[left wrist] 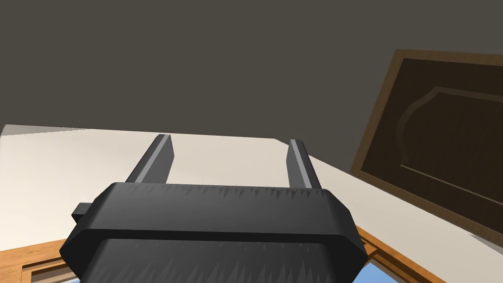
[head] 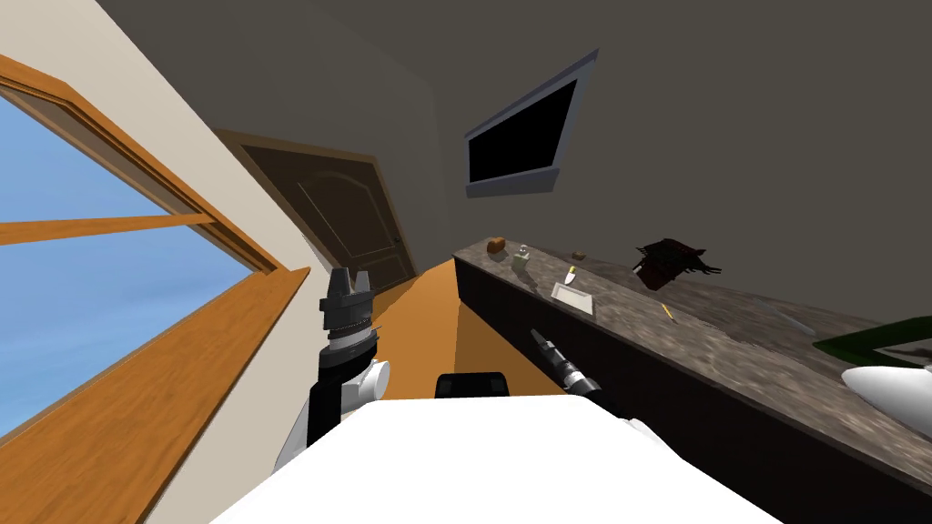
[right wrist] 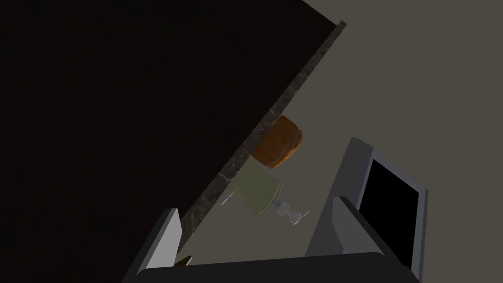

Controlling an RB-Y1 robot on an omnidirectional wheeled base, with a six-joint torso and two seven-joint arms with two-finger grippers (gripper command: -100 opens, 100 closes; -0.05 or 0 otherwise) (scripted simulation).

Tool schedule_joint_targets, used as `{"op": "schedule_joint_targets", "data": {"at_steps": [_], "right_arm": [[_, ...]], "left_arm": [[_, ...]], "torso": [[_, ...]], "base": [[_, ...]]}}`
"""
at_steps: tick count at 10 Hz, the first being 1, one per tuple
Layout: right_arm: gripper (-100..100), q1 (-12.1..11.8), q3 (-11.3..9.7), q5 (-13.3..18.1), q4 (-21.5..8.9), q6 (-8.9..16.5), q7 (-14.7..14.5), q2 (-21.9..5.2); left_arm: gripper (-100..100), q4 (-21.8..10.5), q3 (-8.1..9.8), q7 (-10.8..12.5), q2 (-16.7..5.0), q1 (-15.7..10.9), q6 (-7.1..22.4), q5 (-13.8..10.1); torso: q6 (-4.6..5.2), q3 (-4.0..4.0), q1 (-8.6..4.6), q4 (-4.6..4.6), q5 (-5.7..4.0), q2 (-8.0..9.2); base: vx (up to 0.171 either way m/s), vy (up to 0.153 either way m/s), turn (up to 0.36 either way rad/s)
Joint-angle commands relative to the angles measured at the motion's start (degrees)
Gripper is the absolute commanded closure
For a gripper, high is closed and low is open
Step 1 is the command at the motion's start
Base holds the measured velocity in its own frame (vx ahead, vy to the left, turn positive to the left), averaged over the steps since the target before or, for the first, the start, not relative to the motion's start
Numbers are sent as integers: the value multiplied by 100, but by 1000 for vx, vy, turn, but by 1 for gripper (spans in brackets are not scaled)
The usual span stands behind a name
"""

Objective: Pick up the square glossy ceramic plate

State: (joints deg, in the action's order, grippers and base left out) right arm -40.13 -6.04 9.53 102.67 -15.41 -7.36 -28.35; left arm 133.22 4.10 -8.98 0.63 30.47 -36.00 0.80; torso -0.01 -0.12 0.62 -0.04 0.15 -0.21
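The square plate (head: 572, 297) is pale grey and lies flat near the front edge of a long speckled stone counter (head: 728, 355). My right gripper (head: 539, 336) hovers low in front of the counter's dark face, short of the plate and below the countertop. Its fingers (right wrist: 169, 231) stand open with nothing between them, and its wrist view looks along the counter edge (right wrist: 275, 113). My left gripper (head: 349, 278) is raised by the window wall, far from the counter. It is open and empty (left wrist: 231, 147).
On the counter stand a brown loaf (head: 496, 245), a pale green bottle (head: 521, 258), a small white and yellow tool (head: 571, 274), a dark red-brown object (head: 667, 262) and a yellow pencil (head: 667, 312). A window (head: 100, 273) and a dark door (head: 350, 218) are to the left.
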Motion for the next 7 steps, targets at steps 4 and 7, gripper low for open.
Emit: {"op": "schedule_joint_targets", "data": {"at_steps": [4, 7], "right_arm": [[-100, -206, -125, 341, -640, 219, -365, -454], [-100, -252, -167, 466, -916, 269, -488, -649]], "left_arm": [[0, 0, 0, 0, 0, 0, 0, 0], [0, 0, 1, 0, -1, 0, 0, 0]], "torso": [[-1, 4, -17, 2, -1, 8], [-1, 4, -31, 2, -4, 8]], "base": [[38, 149, 14], [27, 78, 18]]}}
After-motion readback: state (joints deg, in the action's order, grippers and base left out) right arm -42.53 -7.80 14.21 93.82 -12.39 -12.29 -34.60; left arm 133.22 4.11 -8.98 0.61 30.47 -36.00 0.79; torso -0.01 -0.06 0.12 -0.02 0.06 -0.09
